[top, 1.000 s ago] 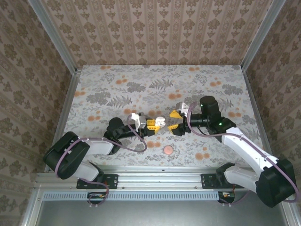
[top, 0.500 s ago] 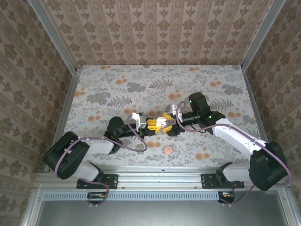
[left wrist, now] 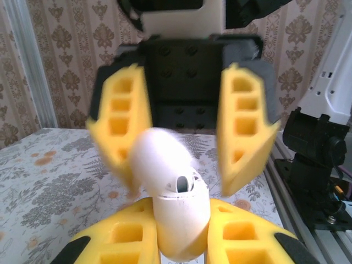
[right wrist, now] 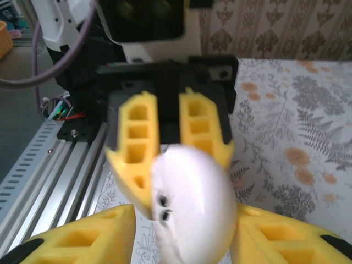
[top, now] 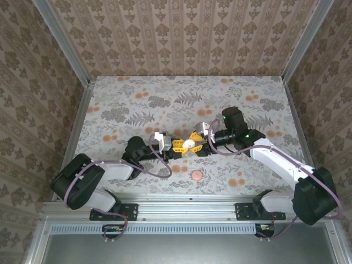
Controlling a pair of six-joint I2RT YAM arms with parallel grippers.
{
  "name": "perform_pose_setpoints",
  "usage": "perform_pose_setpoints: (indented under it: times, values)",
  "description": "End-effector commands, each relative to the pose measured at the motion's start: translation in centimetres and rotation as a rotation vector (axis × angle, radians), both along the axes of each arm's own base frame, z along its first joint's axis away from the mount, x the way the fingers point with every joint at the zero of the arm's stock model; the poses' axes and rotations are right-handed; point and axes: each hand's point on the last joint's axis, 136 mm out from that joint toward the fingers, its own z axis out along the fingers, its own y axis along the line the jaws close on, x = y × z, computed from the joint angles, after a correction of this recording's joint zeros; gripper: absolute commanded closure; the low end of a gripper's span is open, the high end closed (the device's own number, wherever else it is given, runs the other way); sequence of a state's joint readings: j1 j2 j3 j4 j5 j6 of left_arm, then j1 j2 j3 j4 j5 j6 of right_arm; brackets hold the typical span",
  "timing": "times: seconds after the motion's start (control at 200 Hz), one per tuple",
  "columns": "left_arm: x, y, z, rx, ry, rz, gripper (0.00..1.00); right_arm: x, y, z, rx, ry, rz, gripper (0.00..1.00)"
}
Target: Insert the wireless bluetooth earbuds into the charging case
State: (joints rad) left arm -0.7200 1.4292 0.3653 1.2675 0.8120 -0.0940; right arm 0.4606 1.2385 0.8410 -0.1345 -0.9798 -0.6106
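**Friend:** Where is the charging case?

**Me:** I see the white charging case [left wrist: 181, 220] held above the flowered table [top: 137, 99]. In the top view it sits between my two arms, a bit toward 6 o'clock from the middle of the table.

**Friend:** Who has it?

**Me:** My left gripper [top: 182, 146] does. It reaches in from 9 o'clock. Its yellow fingers [left wrist: 118, 242] are squeezed on the bottom half of the case, one on each side.

**Friend:** And the other one?

**Me:** My right gripper [top: 194, 143] faces it from 3 o'clock. Its fingers [left wrist: 245, 126] are partly open, one on each side of the top of the case. I cannot tell if they touch it.

**Friend:** Is the case open?

**Me:** Yes. The lid [left wrist: 157, 157] is tipped up, and it looks blurry in the left wrist view. Under it I see a small dark hole [left wrist: 181, 184] in the case.

**Friend:** Can you see the earbuds?

**Me:** They are too small for me to pick out. A round pink disc [top: 196, 175] lies on the table at 6 o'clock from the case, apart from both grippers.
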Motion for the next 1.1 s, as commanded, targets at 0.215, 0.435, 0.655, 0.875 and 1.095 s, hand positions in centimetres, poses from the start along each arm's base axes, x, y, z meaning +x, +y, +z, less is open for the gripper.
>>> perform_pose_setpoints:
  times: [0.215, 0.435, 0.655, 0.875, 1.095]
  values:
    - [0.1, -0.1, 1.4, -0.032, -0.044, -0.004, 1.0, -1.4, -2.0, 1.4, 0.029, -0.08, -0.052, 0.54]
    - [-0.3, -0.3, 1.6, -0.035, -0.051, -0.033, 1.0, -0.6, -1.6, 1.1, 0.022, -0.065, -0.043, 0.53]
    - [-0.4, -0.2, 1.8, -0.037, -0.056, -0.034, 1.0, -0.6, -0.8, 0.8, 0.043, -0.021, 0.02, 0.53]
    - [-0.4, -0.2, 1.7, -0.035, -0.051, -0.035, 1.0, -0.5, -0.5, 0.8, 0.051, -0.01, 0.045, 0.59]
    - [-0.3, -0.3, 1.9, -0.039, -0.05, -0.033, 1.0, -0.5, -0.3, 0.6, 0.055, 0.008, 0.063, 0.7]
